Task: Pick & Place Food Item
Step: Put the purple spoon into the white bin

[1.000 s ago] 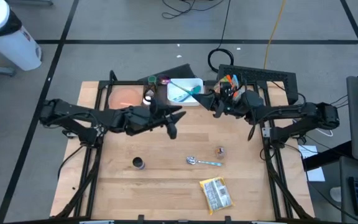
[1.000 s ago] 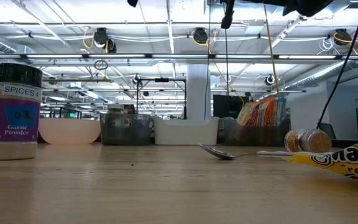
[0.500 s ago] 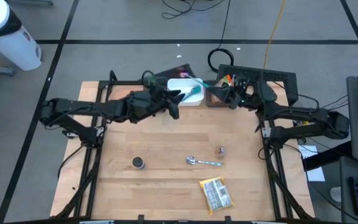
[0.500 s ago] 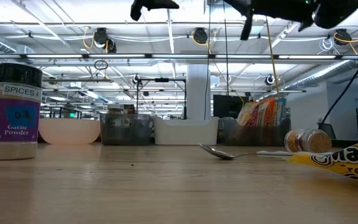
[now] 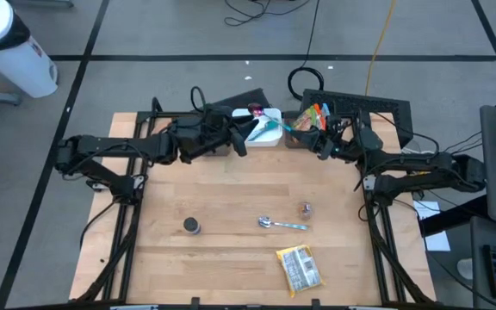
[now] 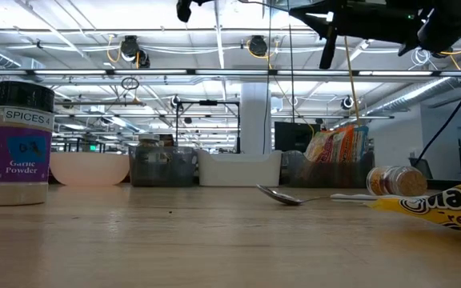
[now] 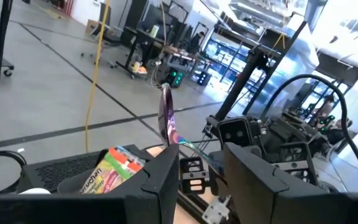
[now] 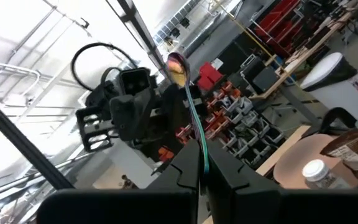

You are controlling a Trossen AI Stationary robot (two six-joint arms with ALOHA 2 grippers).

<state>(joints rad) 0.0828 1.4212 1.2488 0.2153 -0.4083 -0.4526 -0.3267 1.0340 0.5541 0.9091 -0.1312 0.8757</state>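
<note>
My right gripper [image 5: 317, 138] [image 8: 202, 158] is raised over the table's far side, shut on a spoon with a teal handle [image 5: 293, 127]. The spoon's shiny purple-gold bowl [image 5: 255, 110] [image 8: 178, 65] points at my left arm. My left gripper [image 5: 243, 142] [image 7: 201, 162] faces it, level and open. Nothing is between its fingers, and the bowl [image 7: 168, 115] stands just past one fingertip. A yellow food packet [image 5: 300, 267] [image 6: 454, 206] lies flat near the table's front edge, far from both grippers. My right gripper pinches the spoon's teal handle [image 8: 199, 144] near its free end between its two fingers. The spoon runs on along the fingers and slants up toward the table's left, clear of everything below. Whether my left gripper touches the spoon's bowl, I cannot tell.
A white bin [image 5: 267, 138] and a dark bin of snack bags [image 5: 313, 112] stand at the far edge. A second spoon [image 5: 281, 225], a small spice jar [image 5: 305, 209] and a garlic powder jar [image 5: 193, 226] stand on the near half. The table's middle is bare wood.
My left gripper has swung from the table's middle toward the far edge and rolled a little. My right gripper has drawn back toward the table's right and sunk, carrying the spoon along, so the bowl has moved right over the white bin.
</note>
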